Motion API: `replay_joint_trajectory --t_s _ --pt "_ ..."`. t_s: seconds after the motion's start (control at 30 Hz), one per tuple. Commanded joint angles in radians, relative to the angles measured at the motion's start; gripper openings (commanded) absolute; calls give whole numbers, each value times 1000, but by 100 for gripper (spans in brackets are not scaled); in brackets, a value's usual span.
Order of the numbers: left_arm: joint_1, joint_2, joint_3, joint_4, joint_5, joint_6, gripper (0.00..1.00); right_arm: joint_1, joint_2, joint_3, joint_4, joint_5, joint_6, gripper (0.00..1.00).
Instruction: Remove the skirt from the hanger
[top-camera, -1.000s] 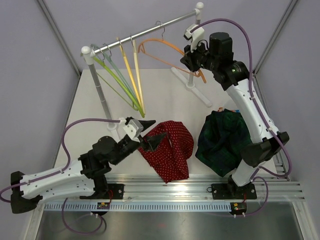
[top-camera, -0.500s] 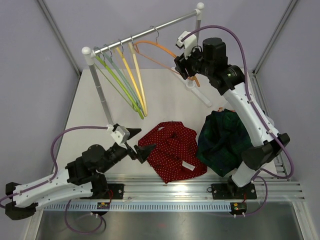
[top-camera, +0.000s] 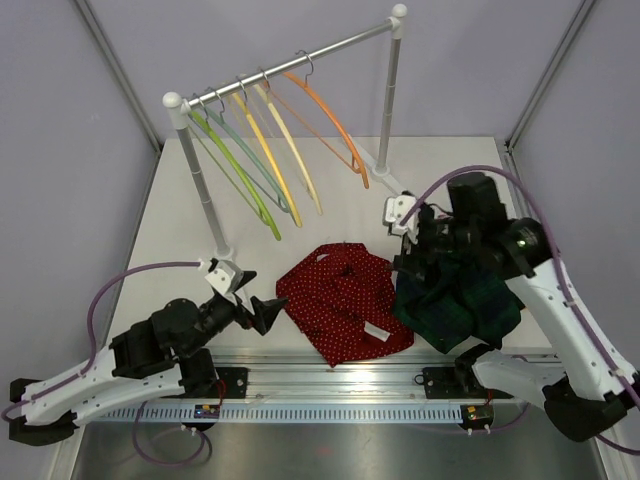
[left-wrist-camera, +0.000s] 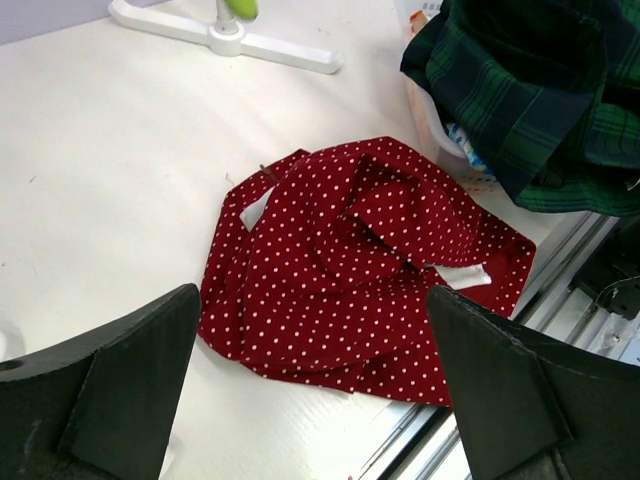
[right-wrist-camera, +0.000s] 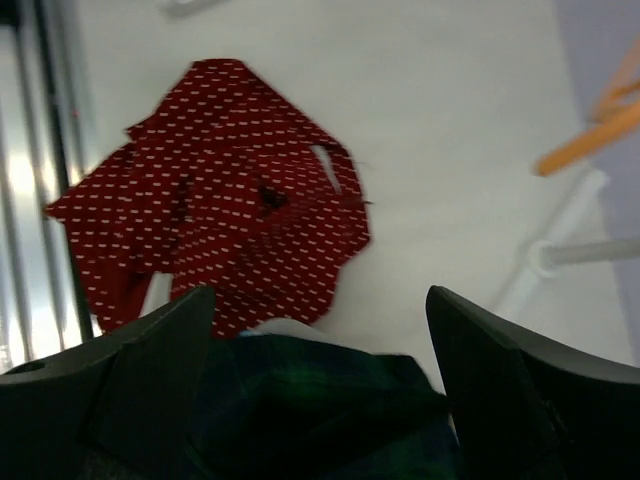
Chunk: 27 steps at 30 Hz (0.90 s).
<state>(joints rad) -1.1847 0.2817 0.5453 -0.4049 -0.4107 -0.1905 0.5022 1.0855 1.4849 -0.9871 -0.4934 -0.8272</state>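
Note:
The red polka-dot skirt (top-camera: 345, 303) (left-wrist-camera: 350, 270) (right-wrist-camera: 220, 190) lies crumpled on the white table, off any hanger. The bare orange hanger (top-camera: 335, 125) (right-wrist-camera: 600, 130) hangs on the rail. My left gripper (top-camera: 268, 312) (left-wrist-camera: 320, 420) is open just left of the skirt, well above the table, with nothing between its fingers. My right gripper (top-camera: 408, 258) (right-wrist-camera: 320, 400) is open above the dark green plaid garment (top-camera: 450, 300) (right-wrist-camera: 320, 400), to the right of the skirt, and holds nothing.
A clothes rack (top-camera: 290, 65) stands at the back with green, yellow and cream hangers (top-camera: 265, 150) beside the orange one. Its white foot (left-wrist-camera: 225, 35) (right-wrist-camera: 570, 250) rests on the table. The plaid garment (left-wrist-camera: 540, 90) lies heaped in a bin at the right. A metal rail (top-camera: 400, 375) runs along the near edge.
My right gripper let go of the orange hanger and swung down over the plaid garment; the hanger swung back under the rail. My left gripper opened off the skirt and drew back left.

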Motion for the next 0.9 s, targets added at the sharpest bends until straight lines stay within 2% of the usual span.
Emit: replay_joint_trajectory --t_s 0.0,0.07,0.13,0.37,0.4,0.47,0.5,0.53,0.6,0.63,0.67,0.8,0.87 --pt "-4 -19 10 -21 -36 -23 99 31 68 -225 -3 -237 5 93" --pt "-4 -24 8 -28 -36 -38 99 91 93 -303 144 -182 94 93" --pt "-3 -22 7 -35 -37 -46 99 125 135 -383 293 -56 199 93" --pt "-4 -21 -10 -25 -43 -75 99 245 324 -453 617 370 474 93" --pt "-3 -24 -8 -26 -43 -76 99 252 347 -449 633 401 511 93" --pt "-3 -24 -7 -34 -45 -79 99 253 407 -449 643 357 556 86" --pt "-4 -29 -4 -40 -45 -81 99 253 424 -457 650 324 577 81" --pt "-3 -33 -2 -44 -46 -82 99 253 453 -456 639 306 574 54" --pt "-3 -45 2 -57 -48 -84 99 253 473 -422 593 267 554 21" --pt "-4 -52 4 -60 -48 -87 99 253 465 -410 544 257 541 8" --pt "-4 -58 2 -64 -50 -87 99 253 449 -390 518 248 521 0" --pt "-3 -91 -2 -71 -51 -89 99 251 291 -339 355 109 271 0" --pt "-3 -110 -2 -72 -53 -89 99 248 197 -316 277 79 203 0"
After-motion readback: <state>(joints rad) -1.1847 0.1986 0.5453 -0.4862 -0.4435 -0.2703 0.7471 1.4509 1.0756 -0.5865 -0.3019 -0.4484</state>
